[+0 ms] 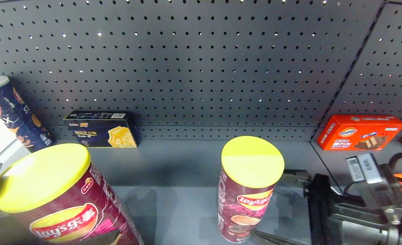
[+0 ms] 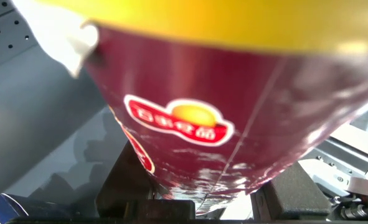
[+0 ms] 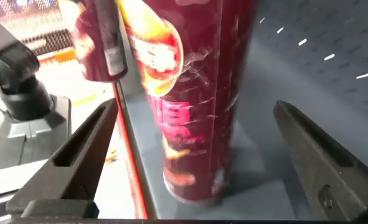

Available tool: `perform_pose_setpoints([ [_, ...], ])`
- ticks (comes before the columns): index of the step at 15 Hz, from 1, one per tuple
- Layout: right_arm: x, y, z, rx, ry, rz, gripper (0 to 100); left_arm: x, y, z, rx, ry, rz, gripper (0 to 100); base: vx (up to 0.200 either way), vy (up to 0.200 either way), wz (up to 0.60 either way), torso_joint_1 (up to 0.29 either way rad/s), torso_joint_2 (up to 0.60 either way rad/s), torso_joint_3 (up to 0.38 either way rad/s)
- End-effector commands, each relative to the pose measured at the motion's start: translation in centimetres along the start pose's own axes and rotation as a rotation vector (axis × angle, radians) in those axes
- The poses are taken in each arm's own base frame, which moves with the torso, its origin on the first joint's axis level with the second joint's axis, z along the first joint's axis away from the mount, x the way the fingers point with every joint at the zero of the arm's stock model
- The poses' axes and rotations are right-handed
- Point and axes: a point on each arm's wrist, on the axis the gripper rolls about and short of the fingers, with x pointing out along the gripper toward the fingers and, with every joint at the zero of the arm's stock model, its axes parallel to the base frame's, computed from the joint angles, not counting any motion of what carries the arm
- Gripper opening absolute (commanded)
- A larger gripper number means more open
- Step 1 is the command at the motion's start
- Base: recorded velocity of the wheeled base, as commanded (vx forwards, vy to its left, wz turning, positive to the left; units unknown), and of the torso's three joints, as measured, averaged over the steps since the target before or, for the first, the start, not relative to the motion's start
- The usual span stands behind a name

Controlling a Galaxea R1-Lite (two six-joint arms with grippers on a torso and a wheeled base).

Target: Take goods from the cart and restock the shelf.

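Two maroon chip cans with yellow lids are in view. One can (image 1: 248, 190) (image 3: 196, 124) stands upright on the grey shelf (image 1: 180, 163). My right gripper (image 1: 269, 204) (image 3: 195, 109) is open around it, one finger on each side with a gap to the can. The other can (image 1: 58, 200) (image 2: 221, 118) is up close at the lower left, in front of the shelf, tilted. My left gripper (image 2: 208, 199) is shut on its lower body. This held can also appears behind the standing one in the right wrist view (image 3: 93, 37).
A dark blue cracker box (image 1: 102, 129) lies at the back of the shelf. A dark blue chip can (image 1: 14, 112) leans at the far left. An orange box (image 1: 361, 132) sits in the neighbouring bay on the right. The pegboard wall (image 1: 201, 68) closes the back.
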Motion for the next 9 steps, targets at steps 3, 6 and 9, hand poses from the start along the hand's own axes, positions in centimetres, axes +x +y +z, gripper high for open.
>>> perform_pose_setpoints([
  [3, -8.8, 0.8, 4.0, -0.068, -0.080, -0.307, 100, -0.1, 0.0, 0.0, 0.003, -0.004, 0.002, 0, 0.000, 0.000, 0.00, 0.000, 0.00, 0.000],
  [6, -12.3, 2.6, 3.8, -0.065, -0.072, -0.511, 100, -0.1, -0.1, -0.1, 0.002, -0.001, -0.003, 0, 0.000, 0.000, 0.00, 0.000, 0.00, 0.000],
  [9, -17.0, 6.1, 0.5, -0.065, -0.086, -0.744, 100, -0.1, -0.1, -0.2, 0.002, 0.000, -0.009, 0, 0.000, 0.000, 0.00, 0.000, 0.00, 0.000],
])
